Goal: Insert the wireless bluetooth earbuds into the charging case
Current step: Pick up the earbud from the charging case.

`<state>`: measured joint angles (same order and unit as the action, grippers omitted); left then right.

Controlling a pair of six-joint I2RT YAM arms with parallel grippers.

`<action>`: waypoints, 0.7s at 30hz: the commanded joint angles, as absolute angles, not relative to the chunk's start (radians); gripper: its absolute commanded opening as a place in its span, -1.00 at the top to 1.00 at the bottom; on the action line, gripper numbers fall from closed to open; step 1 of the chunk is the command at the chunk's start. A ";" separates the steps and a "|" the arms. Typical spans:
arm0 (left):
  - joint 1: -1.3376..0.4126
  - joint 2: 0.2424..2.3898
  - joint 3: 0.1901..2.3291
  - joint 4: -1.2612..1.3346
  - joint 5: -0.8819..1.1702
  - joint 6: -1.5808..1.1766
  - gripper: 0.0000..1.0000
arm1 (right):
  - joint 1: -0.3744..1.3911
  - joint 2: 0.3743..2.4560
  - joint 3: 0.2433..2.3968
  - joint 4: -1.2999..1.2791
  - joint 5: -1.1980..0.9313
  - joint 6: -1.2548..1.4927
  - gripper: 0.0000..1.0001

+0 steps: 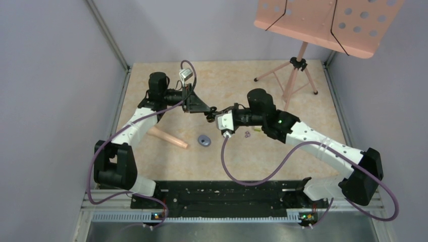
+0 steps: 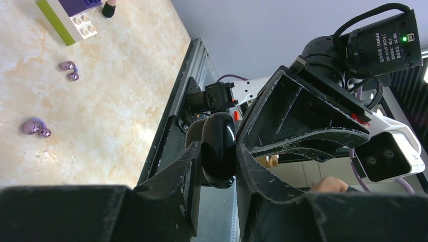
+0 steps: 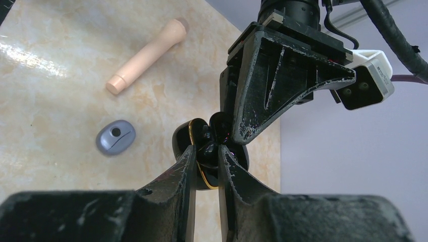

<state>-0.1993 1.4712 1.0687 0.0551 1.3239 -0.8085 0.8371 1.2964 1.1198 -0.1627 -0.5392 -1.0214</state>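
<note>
My left gripper (image 1: 206, 111) (image 2: 218, 154) is shut on a glossy black charging case (image 2: 218, 146) and holds it above the table. In the right wrist view the case (image 3: 188, 143) stands open, with a gold rim. My right gripper (image 1: 218, 113) (image 3: 207, 151) is shut on a small glossy black earbud (image 3: 208, 149), held right at the case's opening. Two pale purple earbuds (image 2: 68, 69) (image 2: 34, 127) lie on the table; only one also shows in the top view (image 1: 247, 134). The other black earbud is hidden.
A purple-and-yellow block (image 2: 70, 15) lies near the purple buds. A peach cylinder (image 1: 169, 137) (image 3: 146, 55) and a grey-blue oval piece (image 1: 204, 140) (image 3: 116, 137) lie left of centre. A pink music stand (image 1: 323, 20) on a tripod (image 1: 295, 70) stands at the back right.
</note>
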 commanded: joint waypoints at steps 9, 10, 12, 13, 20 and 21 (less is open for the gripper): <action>-0.197 1.470 1.117 -0.142 1.313 -0.520 1.00 | 0.830 1.281 1.228 -0.224 -0.620 -0.899 1.00; -0.198 1.471 1.129 -0.185 1.305 -0.465 1.00 | 0.825 1.277 1.228 -0.233 -0.637 -0.887 1.00; -0.198 1.473 1.148 -0.248 1.295 -0.377 1.00 | 0.814 1.277 1.240 -0.268 -0.664 -0.865 1.00; -0.198 1.474 1.157 -0.274 1.292 -0.339 1.00 | 0.805 1.281 1.250 -0.288 -0.681 -0.851 1.00; -0.199 1.491 1.246 -0.499 1.290 -0.045 1.00 | 0.692 1.416 1.428 -0.532 -0.913 -0.806 1.00; -0.200 1.495 1.255 -0.514 1.293 -0.027 1.00 | 0.690 1.422 1.441 -0.550 -0.923 -0.823 1.00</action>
